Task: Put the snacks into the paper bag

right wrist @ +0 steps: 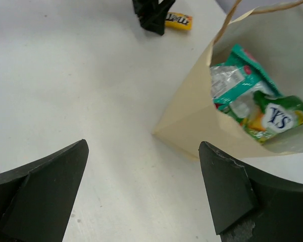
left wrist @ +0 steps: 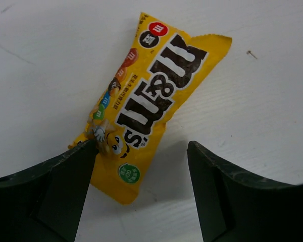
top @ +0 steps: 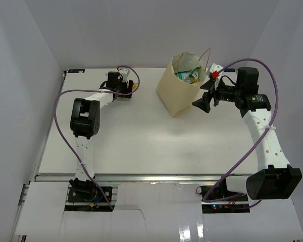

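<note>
Several snacks (right wrist: 242, 91) are seen in the bag (top: 174, 93); one yellow packet (left wrist: 151, 96) is left, framed by the parted left tool (left wrist: 141, 146); right tool (right wrist: 142, 145) parted, empty.

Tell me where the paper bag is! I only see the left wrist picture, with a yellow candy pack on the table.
Observer: The paper bag stands at the far side of the table, right of the middle, apart from your yellow candy pack.
Operator: Is anything in it?
Observer: Yes, green and white snack packets show in its open top.
Operator: What's the other arm doing?
Observer: The right gripper hangs beside the bag, jaws open, holding nothing.
</note>
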{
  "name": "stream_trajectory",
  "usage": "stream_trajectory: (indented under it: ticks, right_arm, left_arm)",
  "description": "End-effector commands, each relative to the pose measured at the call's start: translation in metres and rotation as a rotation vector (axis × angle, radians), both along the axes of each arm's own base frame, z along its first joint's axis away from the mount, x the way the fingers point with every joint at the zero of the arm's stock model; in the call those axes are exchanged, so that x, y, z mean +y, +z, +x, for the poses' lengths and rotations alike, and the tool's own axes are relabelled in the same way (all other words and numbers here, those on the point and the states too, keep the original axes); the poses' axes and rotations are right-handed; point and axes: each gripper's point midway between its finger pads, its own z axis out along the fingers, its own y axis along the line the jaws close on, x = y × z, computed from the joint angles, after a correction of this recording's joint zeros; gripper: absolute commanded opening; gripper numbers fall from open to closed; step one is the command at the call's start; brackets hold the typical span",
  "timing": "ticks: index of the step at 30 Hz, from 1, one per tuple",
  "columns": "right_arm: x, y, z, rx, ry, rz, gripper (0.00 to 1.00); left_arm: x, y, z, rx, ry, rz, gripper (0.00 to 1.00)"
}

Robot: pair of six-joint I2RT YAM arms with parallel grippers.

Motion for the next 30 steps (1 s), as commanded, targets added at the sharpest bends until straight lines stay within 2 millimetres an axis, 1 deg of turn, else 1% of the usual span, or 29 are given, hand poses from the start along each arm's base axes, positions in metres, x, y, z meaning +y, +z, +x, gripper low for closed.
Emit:
stream_trajectory:
  ticks: [1, 3, 6, 7, 9, 10, 13, 14, 16, 17, 18, 19, 20, 21, 22, 23, 24, 25, 26, 27, 28, 29, 30]
  right_arm:
    - [0.006, -0.001, -0.024, 0.010, 0.070, 0.023, 0.96]
    - [0.006, -0.005, -0.030, 0.031, 0.076, 0.030, 0.96]
    - [0.008, -0.008, -0.033, 0.055, 0.083, 0.043, 0.96]
    - [0.009, -0.010, -0.035, 0.063, 0.094, 0.050, 0.96]
    - [0.012, -0.011, -0.039, 0.089, 0.111, 0.072, 0.95]
    - [0.012, -0.013, -0.039, 0.099, 0.114, 0.075, 0.95]
    - [0.016, -0.015, -0.044, 0.121, 0.138, 0.093, 0.95]
    - [0.017, -0.015, -0.046, 0.123, 0.151, 0.097, 0.95]
    - [0.024, -0.015, -0.055, 0.131, 0.209, 0.113, 0.94]
    - [0.027, -0.019, -0.062, 0.135, 0.247, 0.112, 0.94]
    - [0.031, -0.021, -0.068, 0.145, 0.272, 0.117, 0.94]
    - [0.041, -0.024, -0.076, 0.156, 0.309, 0.112, 0.93]
    - [0.047, -0.032, -0.079, 0.175, 0.324, 0.105, 0.93]
    - [0.051, -0.038, -0.079, 0.216, 0.301, 0.094, 0.91]
    - [0.066, -0.045, -0.087, 0.244, 0.331, 0.079, 0.91]
    - [0.074, -0.052, -0.085, 0.245, 0.326, 0.072, 0.90]
    - [0.079, -0.060, -0.082, 0.262, 0.293, 0.047, 0.90]
    - [0.097, -0.066, -0.093, 0.313, 0.311, 0.043, 0.90]
    - [0.106, -0.072, -0.096, 0.324, 0.312, 0.035, 0.91]
    - [0.116, -0.077, -0.093, 0.303, 0.307, 0.037, 0.93]
    - [0.131, -0.081, -0.102, 0.353, 0.318, 0.053, 0.95]
    - [0.139, -0.085, -0.102, 0.367, 0.305, 0.064, 0.97]
    - [0.147, -0.091, -0.089, 0.343, 0.253, 0.076, 0.98]
  left_arm:
    - [0.005, 0.017, 0.021, -0.049, -0.022, 0.072, 0.82]
    - [0.006, 0.010, 0.020, -0.025, -0.022, 0.085, 0.78]
    - [0.006, 0.004, 0.018, -0.009, -0.028, 0.095, 0.65]
    - [0.007, 0.000, 0.015, -0.001, -0.032, 0.098, 0.54]
    - [0.010, 0.000, 0.012, 0.004, -0.026, 0.106, 0.38]
    - [0.012, -0.001, 0.010, 0.009, -0.020, 0.111, 0.27]
    - [0.014, -0.004, -0.003, 0.022, -0.022, 0.105, 0.19]
    - [0.014, 0.002, -0.010, 0.013, -0.027, 0.095, 0.11]
    - [0.006, 0.009, -0.019, 0.013, -0.044, 0.040, 0.04]
    - [0.002, 0.021, -0.028, -0.004, -0.059, 0.007, 0.00]
    - [-0.010, 0.027, -0.038, 0.003, -0.106, -0.054, 0.00]
    - [-0.018, 0.041, -0.041, -0.022, -0.107, -0.128, 0.00]
    - [-0.027, 0.049, -0.052, -0.017, -0.120, -0.195, 0.00]
    - [-0.032, 0.060, -0.073, -0.020, -0.134, -0.246, 0.00]
    - [-0.044, 0.070, -0.091, 0.009, -0.159, -0.354, 0.00]
    - [-0.053, 0.085, -0.101, -0.022, -0.193, -0.417, 0.00]
    - [-0.057, 0.090, -0.117, -0.003, -0.205, -0.467, 0.00]
    - [-0.070, 0.103, -0.149, 0.002, -0.289, -0.538, 0.00]
    - [-0.078, 0.111, -0.169, 0.046, -0.314, -0.630, 0.00]
    - [-0.086, 0.116, -0.189, 0.077, -0.352, -0.682, 0.00]
    - [-0.088, 0.119, -0.219, 0.109, -0.385, -0.724, 0.00]
    - [-0.096, 0.131, -0.240, 0.123, -0.441, -0.789, 0.00]
    - [-0.105, 0.136, -0.259, 0.138, -0.476, -0.811, 0.00]
